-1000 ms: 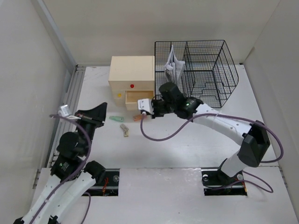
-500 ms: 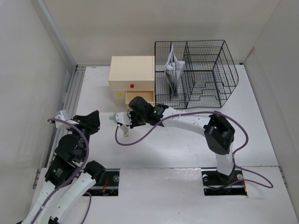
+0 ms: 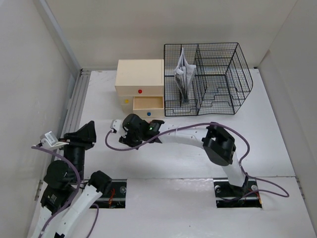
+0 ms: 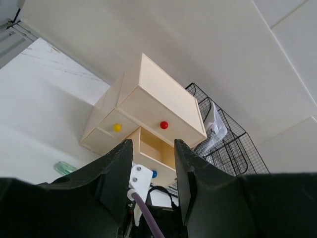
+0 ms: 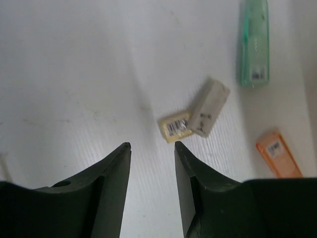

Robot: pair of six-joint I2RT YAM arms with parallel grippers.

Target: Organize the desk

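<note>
- The large flat white matte desk (image 3: pixel 277 134) is stretching from the arm bases to the far wall, filling the space between the side panels and carrying everything else.
- The beige wooden drawer box (image 3: pixel 140 79) is standing at the desk's far side, left of centre. Its lower right drawer (image 3: pixel 147 103) is sitting pulled out. A red knob (image 4: pixel 164 124), a yellow knob (image 4: pixel 117 127) and a blue knob (image 4: pixel 154 174) are showing on its fronts.
- The black wire basket (image 3: pixel 213 79) is standing just beside the box on its right, with folded white papers (image 3: pixel 182 74) leaning upright in its left compartment.
- The right gripper (image 5: pixel 152 146) is reaching across to the left half of the desk and hovering over it, its jaws standing apart with nothing between them.
- Beyond its fingertips, a small cream eraser with a barcode label (image 5: pixel 176 126) is lying against a grey-white rectangular block (image 5: pixel 208 106). A translucent green flat stick (image 5: pixel 254 42) and an orange rectangular piece (image 5: pixel 278 153) are lying near, apart from both.
- The left gripper (image 4: pixel 152 144) is hanging raised near the desk's left edge, pointing toward the drawer box, its jaws parted and holding nothing.
</note>
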